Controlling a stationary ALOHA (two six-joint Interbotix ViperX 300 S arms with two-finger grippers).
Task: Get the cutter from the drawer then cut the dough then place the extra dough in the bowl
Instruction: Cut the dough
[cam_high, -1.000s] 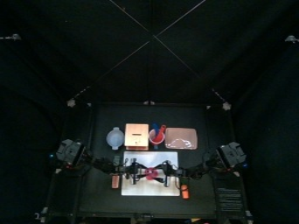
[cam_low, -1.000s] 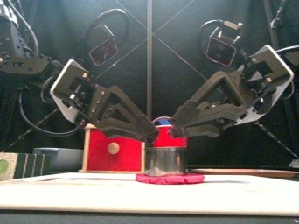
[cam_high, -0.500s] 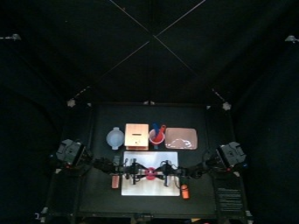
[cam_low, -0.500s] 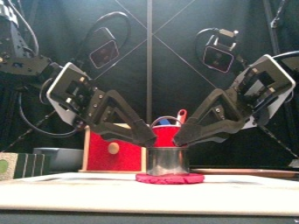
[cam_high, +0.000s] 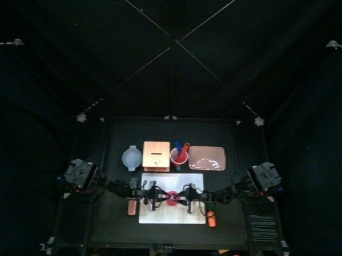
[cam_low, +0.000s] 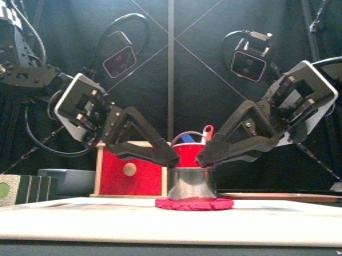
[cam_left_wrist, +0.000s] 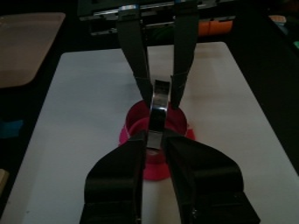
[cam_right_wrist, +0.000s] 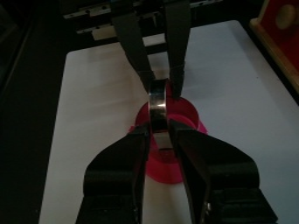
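Over the last 1 second both arms have sunk and flattened a little. The left tool (cam_low: 171, 160) and the right tool (cam_low: 211, 160) now sit lower over the cutter (cam_low: 191, 184). The red cup (cam_low: 194, 150) behind their tips shows more fully in the gap between them. In the last 0.5 second almost nothing has moved.

The cutter has stayed put, upright directly under the 2 sets of tips. It stands on the pink dough (cam_low: 194, 204), which lies flat on the white cutting board (cam_low: 80, 214) below both tools. I read this as the pressing step: the cutter is out of the drawer and being pushed down. Lifting the extra dough and carrying it to the bowl are not yet done.

Each wrist view shows its own jaws drawn nearly together on a thin metal strip. So each tool appears clenched on the cutter's top, probably its wire handle.

The bowl (cam_high: 131, 157) sits well behind the left tool and to its outer side. The red drawer front (cam_low: 130, 170) is just behind that tool.

From the front, the handle's arch shows above and between the tool tips. Whether the rim has cut through to the board cannot be seen, and the dough inside the ring is hidden. I cannot tell whether the drawer is fully closed. From above, tools and cutter merge into 1 dark cluster.
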